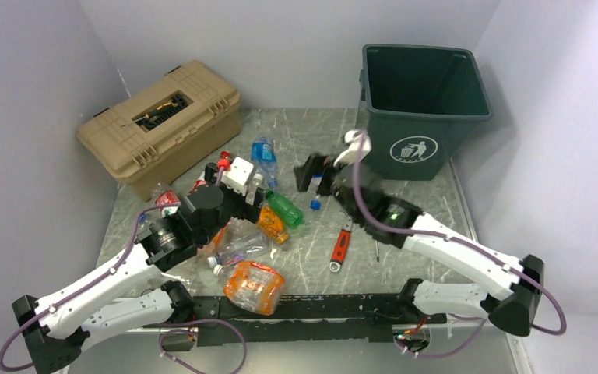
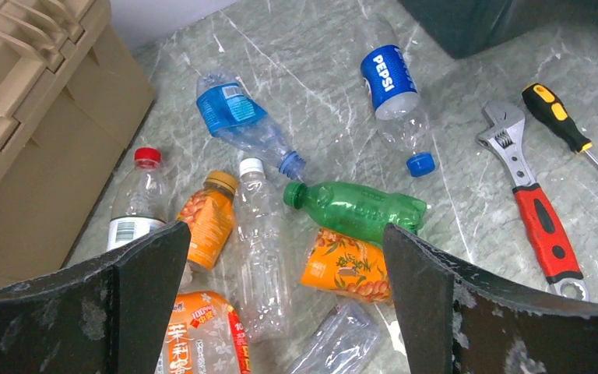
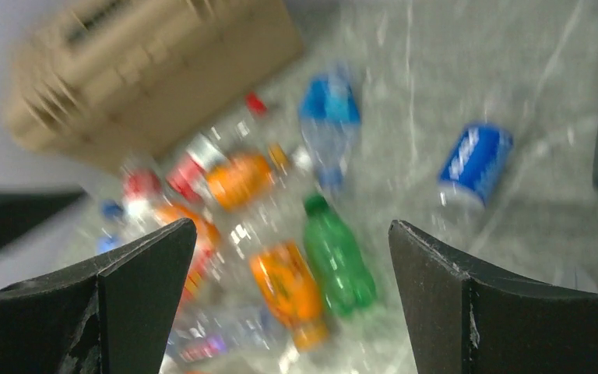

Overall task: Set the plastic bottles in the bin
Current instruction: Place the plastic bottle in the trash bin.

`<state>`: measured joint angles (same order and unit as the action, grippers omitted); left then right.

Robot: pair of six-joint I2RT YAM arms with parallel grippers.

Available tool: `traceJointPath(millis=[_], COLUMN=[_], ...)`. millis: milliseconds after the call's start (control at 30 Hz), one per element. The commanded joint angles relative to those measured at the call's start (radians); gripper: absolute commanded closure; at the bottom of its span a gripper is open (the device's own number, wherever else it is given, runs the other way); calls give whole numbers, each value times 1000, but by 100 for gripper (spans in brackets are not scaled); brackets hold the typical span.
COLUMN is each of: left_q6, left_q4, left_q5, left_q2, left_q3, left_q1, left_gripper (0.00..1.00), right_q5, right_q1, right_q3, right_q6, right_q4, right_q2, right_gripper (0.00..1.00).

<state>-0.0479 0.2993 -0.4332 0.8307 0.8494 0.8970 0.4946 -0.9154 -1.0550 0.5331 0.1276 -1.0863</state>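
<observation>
Several plastic bottles (image 1: 253, 286) lie heaped left of the table's centre: a green bottle (image 2: 358, 209), an orange-labelled bottle (image 2: 348, 266) and a clear bottle (image 2: 261, 249), with a Pepsi bottle (image 2: 389, 82) apart to the right. The dark green bin (image 1: 424, 109) stands upright at the back right. Above the heap, my left gripper (image 2: 284, 230) (image 1: 253, 204) is open and empty. My right gripper (image 1: 315, 178) (image 3: 292, 226) hangs in front of the bin's left side, open and empty. Its view is blurred and looks down on the green bottle (image 3: 339, 261).
A tan toolbox (image 1: 160, 125) stands at the back left, close to the bottles. A red-handled wrench (image 1: 341, 248) and a screwdriver (image 1: 376, 249) lie right of the heap. The blue-capped Pepsi bottle lies under the right gripper.
</observation>
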Motion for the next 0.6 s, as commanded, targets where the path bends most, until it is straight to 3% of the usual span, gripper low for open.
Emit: traceJointPath(millis=[0,100,133,300,567], left_q6=[-34,-52,-58,-53,-54], left_q4=[-43,-22,-16,6,-8], left_q5=[11,39,44,30,34], left_q2=[15,34,42,80,102], left_q3=[9,24,30,43,34], left_q1=[-2,-2,-3,-3,-2], left_gripper=[0,0,1,0,1], right_q5=[137,-19,-34,-27,-4], right_q1=[-69,-38,-22,47,132], right_q3=[143,403,452,462,578], right_q6=[133,138,148,202,293], right_q4=[72,-178,-194,-79,-340], right_q2=[39,174,195,84,-38], right_gripper=[0,0,0,0,2])
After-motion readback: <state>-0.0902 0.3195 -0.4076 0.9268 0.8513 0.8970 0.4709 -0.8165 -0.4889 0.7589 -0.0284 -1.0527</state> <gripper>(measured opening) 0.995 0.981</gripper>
